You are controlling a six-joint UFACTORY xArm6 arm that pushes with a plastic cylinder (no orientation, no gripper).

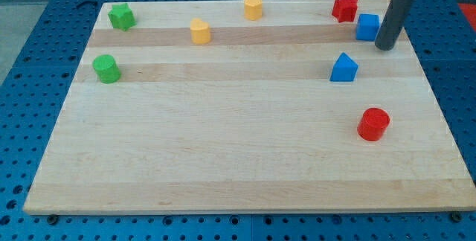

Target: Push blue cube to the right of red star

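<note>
My tip (385,47) just right of blue cube (367,27), beside red star (344,8)

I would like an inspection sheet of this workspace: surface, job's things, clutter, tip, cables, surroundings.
Surface: pale wooden board, flat.
Job's things: blue cube at the view's top right, just right of and slightly below the red star, close to it.
Clutter: blue block with a peaked top, red cylinder, two yellow blocks, green star-like block, green cylinder.
Tip: my tip is just right of the blue cube.
Cables: nothing seen.
Surroundings: blue perforated table.
</note>
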